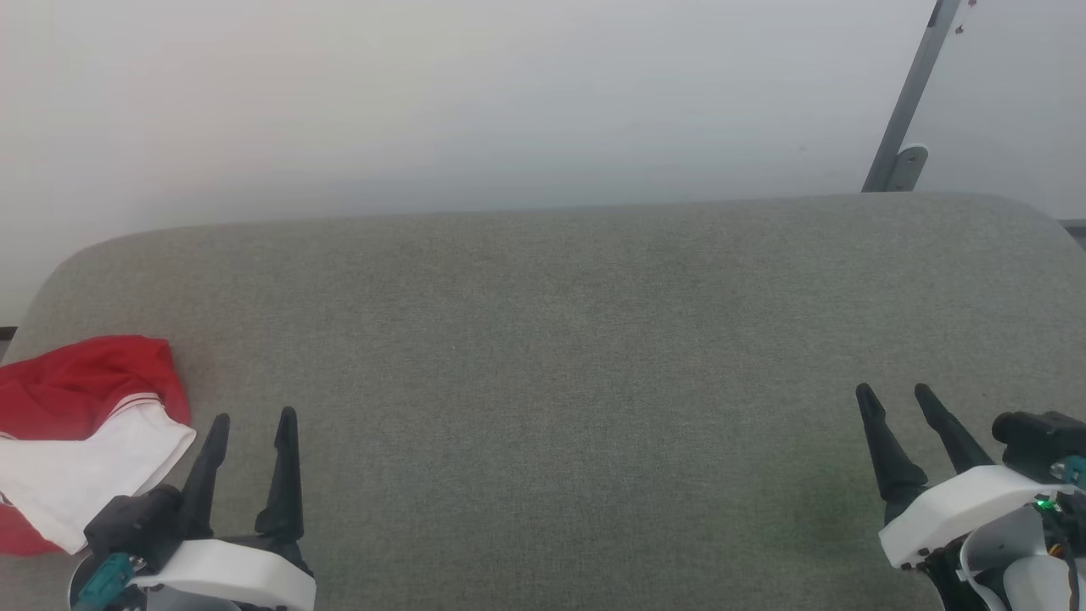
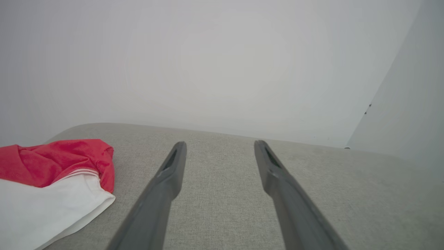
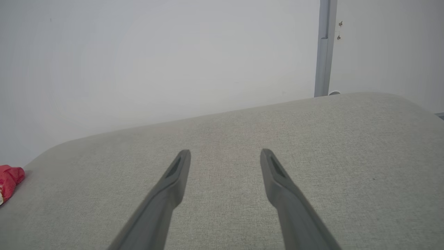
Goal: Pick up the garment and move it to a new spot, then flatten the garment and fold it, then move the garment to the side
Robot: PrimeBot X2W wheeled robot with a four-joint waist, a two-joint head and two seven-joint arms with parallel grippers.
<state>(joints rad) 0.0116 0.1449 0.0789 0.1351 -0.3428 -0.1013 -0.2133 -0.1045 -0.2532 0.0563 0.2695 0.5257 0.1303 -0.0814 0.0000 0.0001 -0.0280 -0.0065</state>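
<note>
The garment (image 1: 81,428) lies bunched at the near left end of the grey fabric surface (image 1: 560,356), red cloth behind a wide white cuff panel with thin stripe trim. In the left wrist view the garment (image 2: 52,180) sits left of my fingers. My left gripper (image 1: 253,417) hovers just right of it, open and holding nothing, as its wrist view also shows (image 2: 218,144). My right gripper (image 1: 892,392) is far off at the lower right, open and holding nothing (image 3: 225,152). A red corner of the garment (image 3: 9,177) peeks in at the right wrist view's left edge.
A pale wall rises right behind the surface's far edge. A grey metal post (image 1: 908,102) with a bracket stands at the far right corner. The surface has rounded corners, and its left end lies just beyond the garment.
</note>
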